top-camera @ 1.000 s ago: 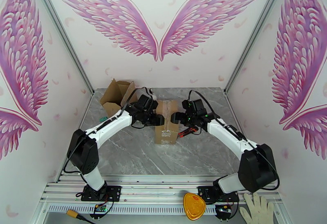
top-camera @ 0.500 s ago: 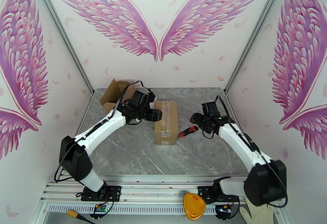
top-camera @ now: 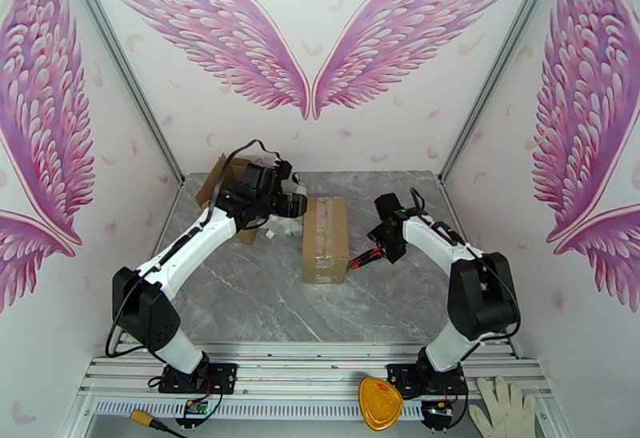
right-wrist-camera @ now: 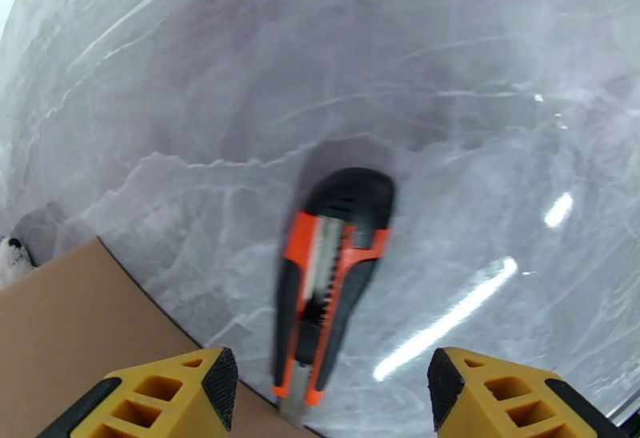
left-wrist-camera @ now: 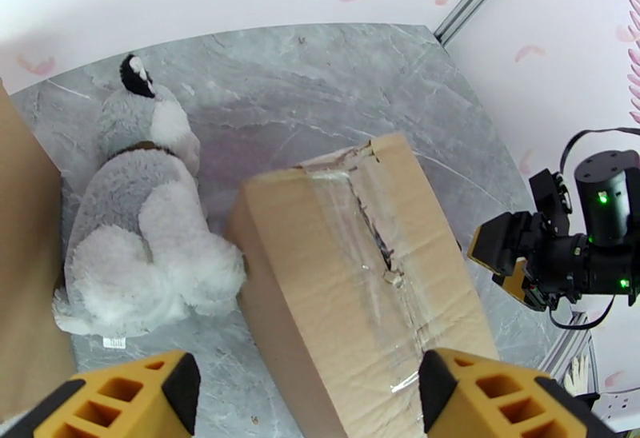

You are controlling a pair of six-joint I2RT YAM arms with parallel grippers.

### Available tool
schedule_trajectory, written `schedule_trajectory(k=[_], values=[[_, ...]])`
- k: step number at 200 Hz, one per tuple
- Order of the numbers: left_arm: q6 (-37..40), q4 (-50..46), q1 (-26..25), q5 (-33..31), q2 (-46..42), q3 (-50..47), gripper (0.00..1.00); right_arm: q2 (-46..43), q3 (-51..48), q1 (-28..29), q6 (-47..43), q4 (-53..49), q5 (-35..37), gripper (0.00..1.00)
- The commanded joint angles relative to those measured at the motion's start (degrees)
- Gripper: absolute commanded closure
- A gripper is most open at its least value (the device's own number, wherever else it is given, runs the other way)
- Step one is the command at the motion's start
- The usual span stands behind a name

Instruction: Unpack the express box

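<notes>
Because knife (right-wrist-camera: 332,288) is blurred, tip unclear.

Bright even overhead light, glare streaks on marble table (right-wrist-camera: 496,112), box cutter (right-wrist-camera: 332,288) slightly blurred, soft shadows

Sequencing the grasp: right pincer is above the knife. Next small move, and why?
Probably lower the right pincer straight down and close on the utility knife. It lies flat on the table between the open jaws, untouched, beside the cardboard box, whose taped flaps are closed, so a cutter seems needed.
</notes>
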Motion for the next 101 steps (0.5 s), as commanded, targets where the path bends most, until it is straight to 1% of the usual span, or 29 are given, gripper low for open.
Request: schedule_trajectory(k=[1,26,101], values=[[-0.5,1.8,1.4,2.3,0.6,0.5,0.23,5.1,5.0,0.8,2.8,-6.2,0.6,0.32],[-0.8,2.1,2.9,3.3,1.5,0.6,0.23,9.0,6.3,1.3,4.4,-5.6,-2.3,0.32],[-1.4,1.5,5.2,5.8,3.9,1.9,0.23,14.8,6.9,2.9,7.3,-3.8,-2.8,0.34]])
